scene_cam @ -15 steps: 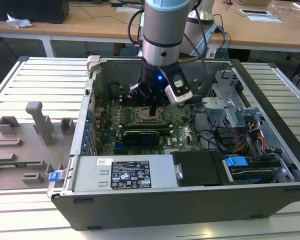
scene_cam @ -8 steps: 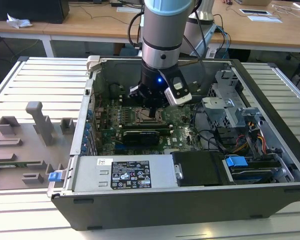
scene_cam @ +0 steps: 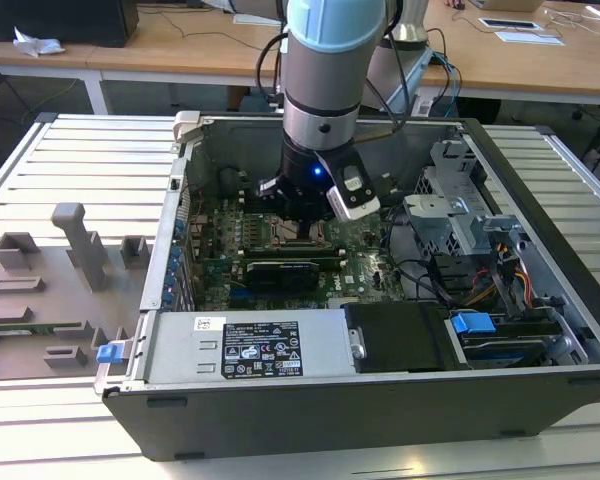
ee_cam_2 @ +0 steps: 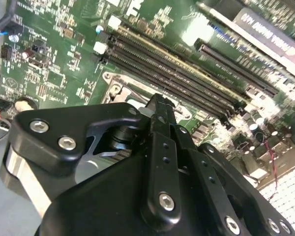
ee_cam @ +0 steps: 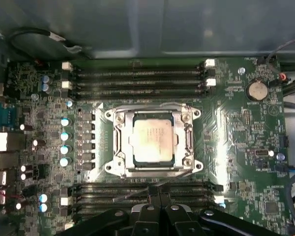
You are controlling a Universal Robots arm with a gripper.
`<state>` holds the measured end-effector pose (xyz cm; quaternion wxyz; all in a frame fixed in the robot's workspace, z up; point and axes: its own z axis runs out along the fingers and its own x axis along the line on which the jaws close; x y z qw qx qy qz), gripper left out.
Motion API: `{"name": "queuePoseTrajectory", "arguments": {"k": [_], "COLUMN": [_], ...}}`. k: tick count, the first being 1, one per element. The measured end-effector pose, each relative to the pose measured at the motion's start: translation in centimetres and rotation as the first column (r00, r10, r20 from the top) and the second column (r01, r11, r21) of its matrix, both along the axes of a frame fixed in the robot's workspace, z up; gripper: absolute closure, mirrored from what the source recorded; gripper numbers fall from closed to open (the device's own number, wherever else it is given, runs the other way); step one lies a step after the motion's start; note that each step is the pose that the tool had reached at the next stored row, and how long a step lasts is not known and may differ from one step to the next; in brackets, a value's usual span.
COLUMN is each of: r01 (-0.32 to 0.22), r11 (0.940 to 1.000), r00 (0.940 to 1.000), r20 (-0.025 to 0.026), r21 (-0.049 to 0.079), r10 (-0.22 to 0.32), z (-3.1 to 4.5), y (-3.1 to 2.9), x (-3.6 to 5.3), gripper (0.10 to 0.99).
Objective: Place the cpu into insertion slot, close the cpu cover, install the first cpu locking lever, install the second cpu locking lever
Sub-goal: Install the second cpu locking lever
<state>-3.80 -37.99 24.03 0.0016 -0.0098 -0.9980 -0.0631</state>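
Over the green motherboard, the silver-grey square cpu (ee_cam: 152, 142) sits in the silvery-rimmed insertion slot (ee_cam: 119, 147), thin metal cpu cover (ee_cam: 152, 116) down. Black gripper (ee_cam: 157, 194) w/ jaws clenched, empty; lever step prob. in hand, needs precise hooking.

Computer case (scene_cam: 380, 400): lies open on the worktop (scene_cam: 80, 160). Motherboard (ee_cam: 246, 147): inside the case. Insertion slot (ee_cam: 119, 147): mid-board, between two banks of memory slots (ee_cam: 137, 78). Cpu (ee_cam: 152, 141): seated in the slot, the cpu cover (ee_cam: 189, 140) framing it. Hand (scene_cam: 305, 215): above the slot. Fixture tray (scene_cam: 40, 290): on the worktop, at the exterior view's left of the case.
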Motion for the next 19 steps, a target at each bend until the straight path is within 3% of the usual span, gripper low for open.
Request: {"name": "queuePoseTrajectory", "arguments": {"k": [1,5,19], "r01": [0.000,0.000,0.000], "r11": [0.9999,0.9999,0.9999], "r00": [1.0000,1.0000,1.0000], "r20": [0.0001,0.0001,0.0001], "r21": [0.010,0.016,0.017], "r10": [0.000,0.000,0.000], "z": [-0.11,-0.70,-2.70], "y": [0.01,0.00,0.00], "x": [-0.07,-0.93,-1.55], "gripper": [0.980,0.980,0.980]}}
